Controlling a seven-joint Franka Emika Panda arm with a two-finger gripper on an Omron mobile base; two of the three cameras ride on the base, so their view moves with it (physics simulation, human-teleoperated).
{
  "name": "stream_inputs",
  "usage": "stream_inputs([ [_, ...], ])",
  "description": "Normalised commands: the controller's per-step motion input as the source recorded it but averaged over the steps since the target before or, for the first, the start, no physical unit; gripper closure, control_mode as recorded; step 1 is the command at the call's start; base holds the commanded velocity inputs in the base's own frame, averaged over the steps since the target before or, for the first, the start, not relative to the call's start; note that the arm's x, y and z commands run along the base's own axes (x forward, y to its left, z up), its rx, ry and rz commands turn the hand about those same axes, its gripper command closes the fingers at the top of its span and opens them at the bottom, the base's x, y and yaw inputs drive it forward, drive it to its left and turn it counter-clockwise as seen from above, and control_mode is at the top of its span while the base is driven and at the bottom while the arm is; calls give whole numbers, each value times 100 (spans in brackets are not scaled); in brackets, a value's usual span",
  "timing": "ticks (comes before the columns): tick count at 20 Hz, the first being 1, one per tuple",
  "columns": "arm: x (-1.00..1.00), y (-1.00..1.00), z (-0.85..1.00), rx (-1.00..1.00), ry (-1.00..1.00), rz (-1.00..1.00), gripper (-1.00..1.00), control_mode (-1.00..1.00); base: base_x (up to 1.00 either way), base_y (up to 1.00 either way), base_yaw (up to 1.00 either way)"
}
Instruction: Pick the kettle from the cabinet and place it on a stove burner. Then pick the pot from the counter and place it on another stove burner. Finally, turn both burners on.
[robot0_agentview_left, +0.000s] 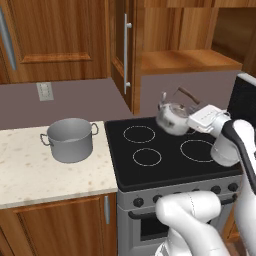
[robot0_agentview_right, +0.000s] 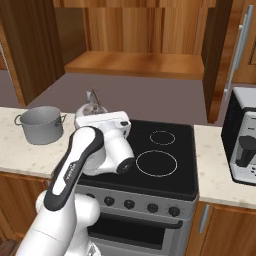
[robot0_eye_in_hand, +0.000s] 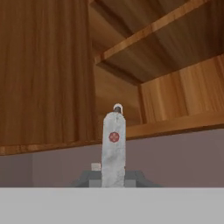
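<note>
Kettle (robot0_agentview_left: 171, 116) tilted above black stove (robot0_agentview_left: 165, 165); wooden cabinets.

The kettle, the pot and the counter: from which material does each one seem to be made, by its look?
The kettle, held by the gripper above the stove, looks like polished metal: shiny silver with bright reflections. Its arched handle looks darker, perhaps a different material. The pot seems to be duller grey metal, with a matte, evenly shaded wall. The counter appears to be stone: cream with brown speckles.

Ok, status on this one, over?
Hand shut on kettle, tilted above the stove. Pot on counter. Nothing in the way.
</note>
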Motion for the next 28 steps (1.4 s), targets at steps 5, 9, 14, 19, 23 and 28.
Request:
stream_inputs([
  [5,33,19,-10,-5,0,0,100,-100,0,0,0],
  [9,30,17,-6,-8,0,0,100,-100,0,0,0],
  [14,32,12,-1,-8,0,0,100,-100,0,0,0],
  [19,13,1,-10,-4,-1,0,100,-100,0,0,0],
  [23,25,1,-21,-3,-1,0,100,-100,0,0,0],
  [28,30,2,-19,-1,0,0,100,-100,0,0,0],
])
